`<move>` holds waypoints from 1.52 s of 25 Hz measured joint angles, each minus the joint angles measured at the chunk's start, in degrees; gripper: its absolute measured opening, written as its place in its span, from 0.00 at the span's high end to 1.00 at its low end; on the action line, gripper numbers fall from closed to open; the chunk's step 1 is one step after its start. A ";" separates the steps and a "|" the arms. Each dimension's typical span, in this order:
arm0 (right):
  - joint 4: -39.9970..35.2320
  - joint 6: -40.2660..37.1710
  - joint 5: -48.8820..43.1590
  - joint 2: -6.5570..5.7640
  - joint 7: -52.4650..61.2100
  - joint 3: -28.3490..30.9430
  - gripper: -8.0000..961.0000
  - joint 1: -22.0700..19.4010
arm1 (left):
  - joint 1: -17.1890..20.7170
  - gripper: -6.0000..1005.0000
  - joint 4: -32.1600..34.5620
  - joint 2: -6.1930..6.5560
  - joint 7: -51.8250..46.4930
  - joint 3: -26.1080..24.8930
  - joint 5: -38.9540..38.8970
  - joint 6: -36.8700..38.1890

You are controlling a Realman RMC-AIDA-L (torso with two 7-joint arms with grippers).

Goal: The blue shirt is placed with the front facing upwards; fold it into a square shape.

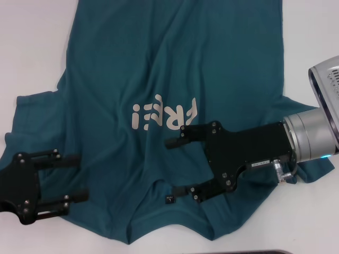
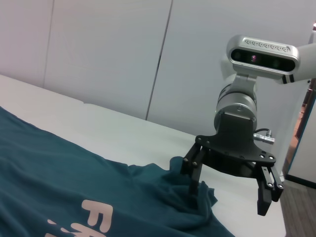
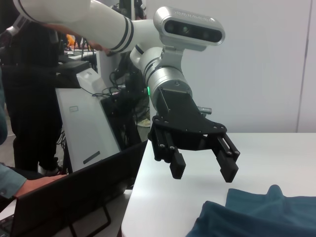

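- Head view: the left hand [image 1: 79, 177] hovers at the near left, fingers spread wide and pointing inward over the sleeve of the blue shirt [image 1: 175, 69].
- Just right of centre, the right hand [image 1: 177, 166] reaches in from the right on its silver wrist, its fingers also wide apart, straddling the neck area near the small dark collar tag [image 1: 169, 199].
- Neither hand grips the cloth; both appear poised over it, though contact cannot be judged from above.
- The shirt lies front up on the white bench [image 1: 32, 47], collar toward the robot, wrinkled across the chest, with the pale "FREE" lettering [image 1: 164, 114] between the hands and the far hem.
- Left wrist view: the right hand [image 2: 229, 190] hangs open over a bunched edge of the shirt [image 2: 74, 192], one finger [image 2: 193, 173] low beside the raised fold.
- Right wrist view: the left hand [image 3: 202, 170] hangs open, clear above the bench [image 3: 173, 202], with a crumpled shirt edge [image 3: 256, 212] nearby.
- At the near left in that view, a person's arm [image 3: 19, 180] rests by a dark laptop [image 3: 64, 197] beyond the bench edge.
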 joint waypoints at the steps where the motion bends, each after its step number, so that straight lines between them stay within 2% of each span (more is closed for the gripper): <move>1: 0.01 0.00 0.00 0.00 0.00 0.03 0.08 -0.02 | -0.03 0.33 -0.09 0.00 -0.01 -0.19 -0.01 0.01; 22: 0.11 -0.32 0.09 -0.17 0.86 0.48 0.08 -0.78 | -0.13 0.33 -0.15 -0.01 -1.94 -1.46 -0.21 0.03; 24: 0.11 -0.32 0.66 -0.15 2.18 1.06 0.08 -0.82 | -0.74 0.33 -0.05 0.00 -6.12 -3.79 -0.71 -0.10; 26: 0.12 -0.20 1.69 -0.10 5.74 2.33 0.08 -0.76 | -1.95 0.33 0.03 0.11 -15.28 -7.41 -1.37 -0.27; 28: 0.12 -0.06 2.34 -0.13 10.44 3.91 0.08 -0.40 | -3.04 0.33 0.25 0.65 -24.65 -10.29 -1.83 -0.28; 29: 0.12 -0.02 2.36 -0.17 13.05 4.62 0.08 -0.11 | -3.94 0.33 0.85 1.29 -33.92 -12.82 -2.32 -0.38; 30: 0.11 -0.01 2.29 -0.24 15.34 5.03 0.08 0.10 | -4.11 0.33 1.01 1.46 -35.72 -13.41 -2.42 -0.43; 33: 0.08 0.22 1.95 -0.37 20.02 5.34 0.08 0.61 | -4.95 0.33 2.76 2.67 -49.23 -17.14 -2.83 -1.15; 38: 0.11 0.61 1.79 -0.43 24.56 5.89 0.08 0.80 | -4.70 0.33 3.43 3.29 -56.50 -18.85 -2.06 -5.78</move>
